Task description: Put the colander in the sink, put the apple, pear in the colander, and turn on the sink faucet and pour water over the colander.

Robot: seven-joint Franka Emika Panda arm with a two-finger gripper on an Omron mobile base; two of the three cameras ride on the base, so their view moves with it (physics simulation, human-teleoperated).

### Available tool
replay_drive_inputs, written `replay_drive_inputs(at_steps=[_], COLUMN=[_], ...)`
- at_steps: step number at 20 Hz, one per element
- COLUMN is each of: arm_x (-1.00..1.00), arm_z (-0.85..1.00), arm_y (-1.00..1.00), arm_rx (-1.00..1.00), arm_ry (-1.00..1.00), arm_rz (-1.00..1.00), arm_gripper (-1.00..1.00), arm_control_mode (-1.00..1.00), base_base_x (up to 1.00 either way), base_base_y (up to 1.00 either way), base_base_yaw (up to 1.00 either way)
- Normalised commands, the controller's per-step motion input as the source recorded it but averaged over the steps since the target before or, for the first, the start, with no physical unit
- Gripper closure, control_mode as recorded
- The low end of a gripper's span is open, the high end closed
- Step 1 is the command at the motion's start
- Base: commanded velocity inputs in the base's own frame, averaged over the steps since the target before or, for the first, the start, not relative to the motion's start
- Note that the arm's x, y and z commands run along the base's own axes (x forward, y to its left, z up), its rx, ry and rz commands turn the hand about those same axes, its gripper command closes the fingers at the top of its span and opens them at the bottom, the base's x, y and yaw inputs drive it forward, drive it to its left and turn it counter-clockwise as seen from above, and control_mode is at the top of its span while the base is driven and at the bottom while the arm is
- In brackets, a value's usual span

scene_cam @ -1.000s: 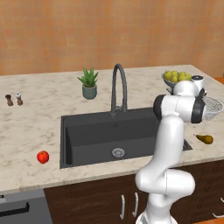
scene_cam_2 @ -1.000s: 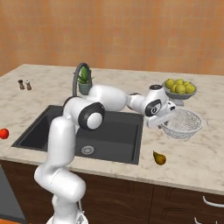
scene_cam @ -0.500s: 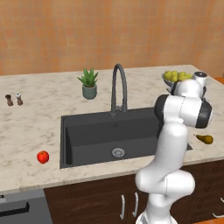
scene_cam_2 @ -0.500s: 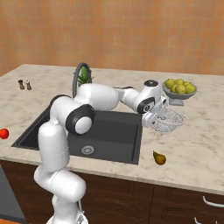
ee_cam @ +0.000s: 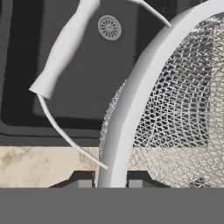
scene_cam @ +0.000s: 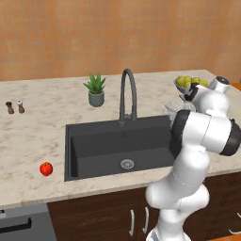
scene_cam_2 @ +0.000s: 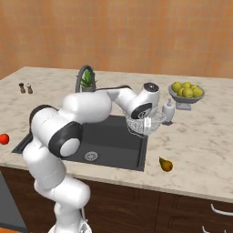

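While the gripper (ee_cam: 111,181) clamps its fingers tight on the rim of the colander (scene_cam_2: 144,121), the colander hangs over the right edge of the sink (scene_cam_2: 113,145). Right of the sink, the pear (scene_cam_2: 165,164) lies on the counter (scene_cam_2: 200,136); left of it, the apple (scene_cam: 46,168).

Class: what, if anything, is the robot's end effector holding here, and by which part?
The end effector holds the colander, pinched by its rim.
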Motion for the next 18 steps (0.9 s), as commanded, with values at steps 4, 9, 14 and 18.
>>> replay_drive_inputs(at_steps=[4,9,14,18], arm_x=[-0.39,-0.27,0.04,0.25], arm_z=[0.13,0.0,-0.04,-0.25], arm_y=[0.25,0.38,0.38,0.38], arm_rx=[0.0,0.0,0.0,0.0], arm_ry=[0.0,0.0,0.01,0.0], arm_rz=[0.86,0.79,0.48,0.27], arm_gripper=[1.0,1.0,1.0,1.0], arm_control_mode=[-1.0,-1.0,-1.0,-1.0], base_base_x=[0.0,0.0,0.0,0.0], base_base_y=[0.0,0.0,0.0,0.0], base_base_yaw=[0.0,0.0,0.0,0.0])
